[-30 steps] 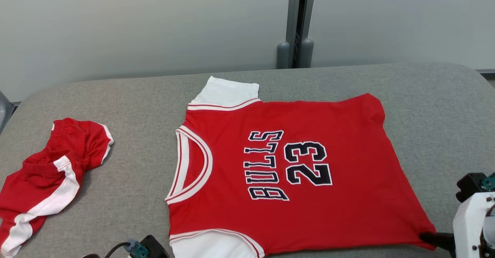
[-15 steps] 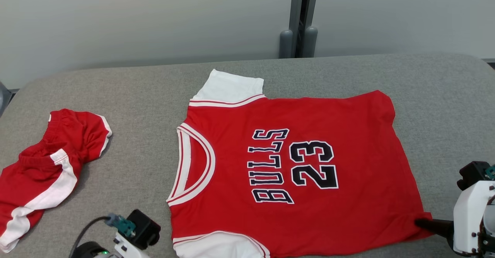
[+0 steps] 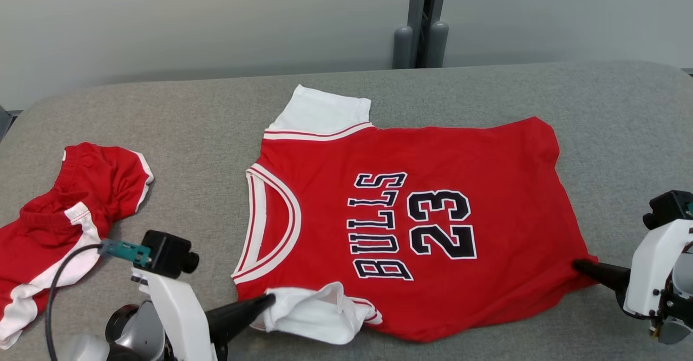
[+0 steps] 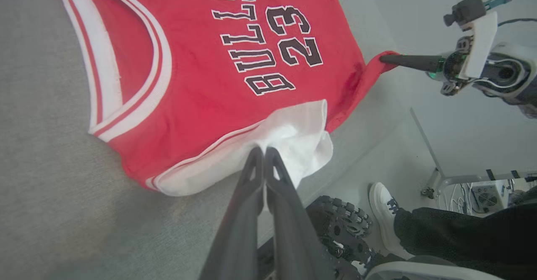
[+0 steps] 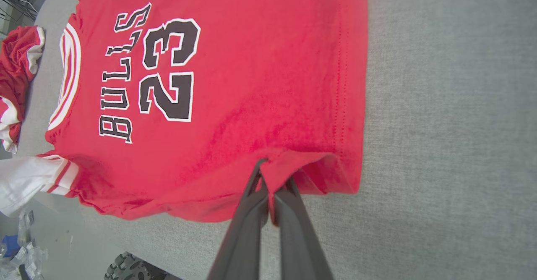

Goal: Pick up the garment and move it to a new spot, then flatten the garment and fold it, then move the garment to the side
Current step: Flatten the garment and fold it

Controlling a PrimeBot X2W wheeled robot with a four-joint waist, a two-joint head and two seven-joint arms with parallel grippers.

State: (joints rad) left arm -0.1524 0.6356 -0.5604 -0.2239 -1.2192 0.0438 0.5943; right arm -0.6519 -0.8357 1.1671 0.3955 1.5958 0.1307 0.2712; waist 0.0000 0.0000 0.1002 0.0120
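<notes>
The garment [image 3: 411,220] is a red jersey with white sleeves and "BULLS 23" in black, spread face up on the grey table [image 3: 227,117]. My left gripper [image 3: 268,300] is shut on the jersey's near white sleeve [image 3: 311,312], which is lifted and bunched; the left wrist view has the closed fingers pinching that sleeve [image 4: 289,141]. My right gripper [image 3: 579,266] is shut on the near bottom hem corner at the right, with the red hem [image 5: 289,166] pinched between the fingers in the right wrist view. The garment [image 4: 197,78] lies between the two grippers.
A crumpled pair of red shorts with white stripes [image 3: 59,225] lies at the table's left. A grey wall with a vertical post [image 3: 422,20] stands behind the table. Below the table edge, a person's white shoe [image 4: 384,213] and a treaded wheel [image 4: 340,229] appear in the left wrist view.
The head camera has tilted, shifting the scene up. My left arm has risen into view with the near white sleeve, now lifted and bunched. The right gripper keeps its hold on the hem corner.
</notes>
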